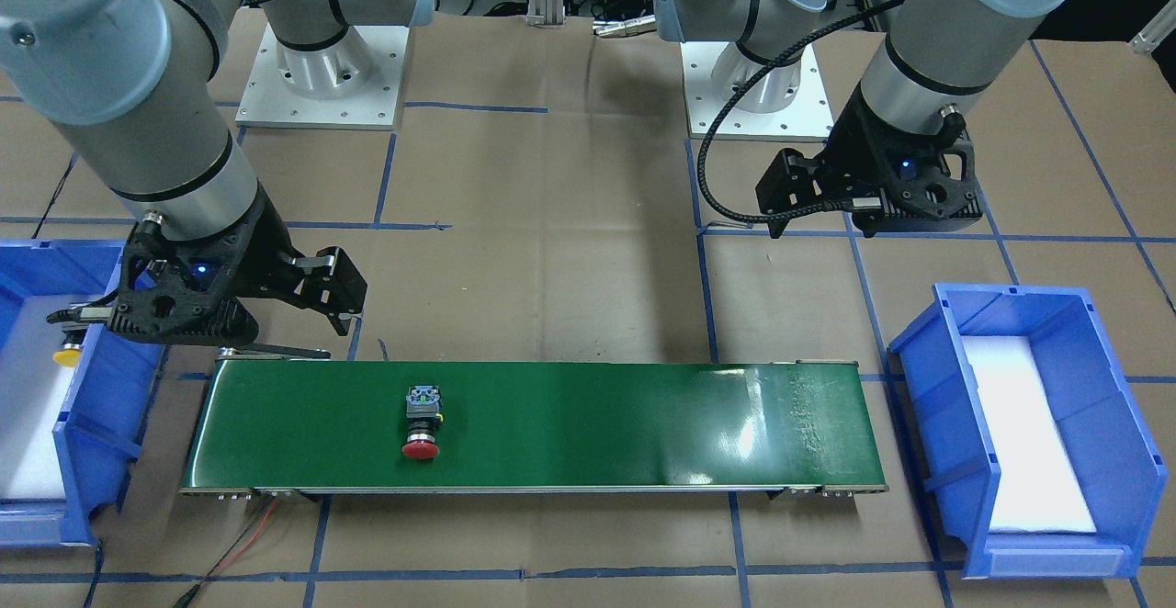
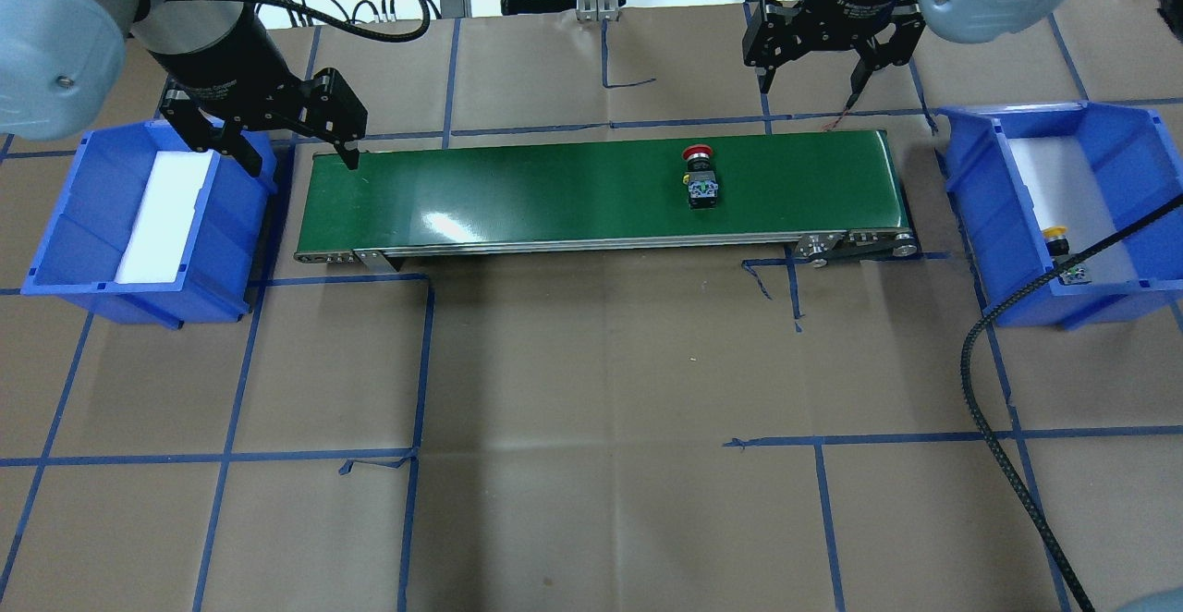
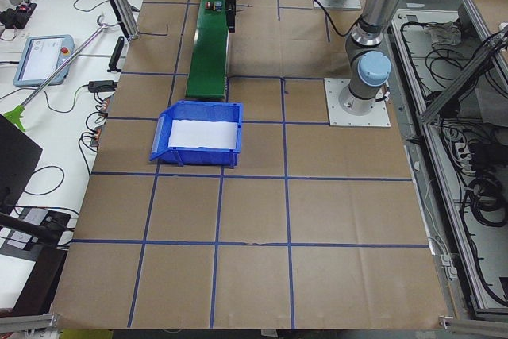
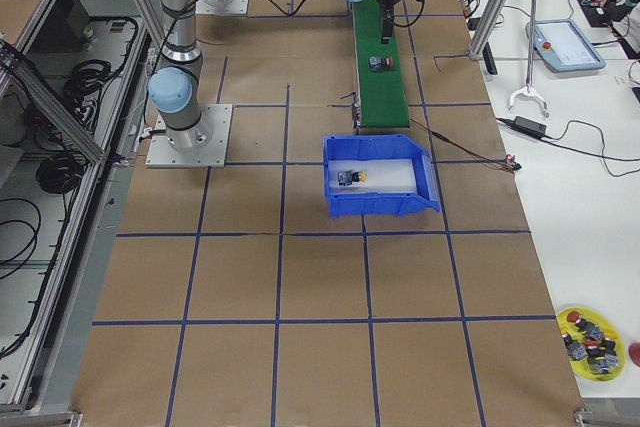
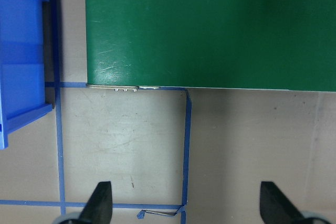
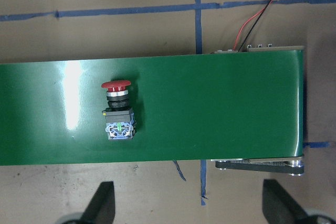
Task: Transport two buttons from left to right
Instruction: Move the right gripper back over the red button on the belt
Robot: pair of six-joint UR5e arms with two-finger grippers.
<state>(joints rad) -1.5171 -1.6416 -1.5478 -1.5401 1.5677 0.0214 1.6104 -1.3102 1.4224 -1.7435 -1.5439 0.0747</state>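
The red button [image 2: 700,177] lies on its side on the green conveyor belt [image 2: 554,196], toward the robot's right end. It also shows in the front view [image 1: 422,420] and the right wrist view [image 6: 118,111]. The yellow button [image 2: 1058,242] lies in the right blue bin [image 2: 970,177], and shows there in the front view [image 1: 66,357]. My right gripper [image 2: 811,85] is open and empty, hovering near the belt's right end, apart from the red button. My left gripper [image 2: 300,159] is open and empty near the belt's left end.
The left blue bin [image 2: 55,224] has a white liner and no button in it. A black cable [image 2: 1017,316] crosses the right bin's front corner. Red and black wires [image 6: 257,14] run to the belt's right end. Brown paper with blue tape lines covers the table.
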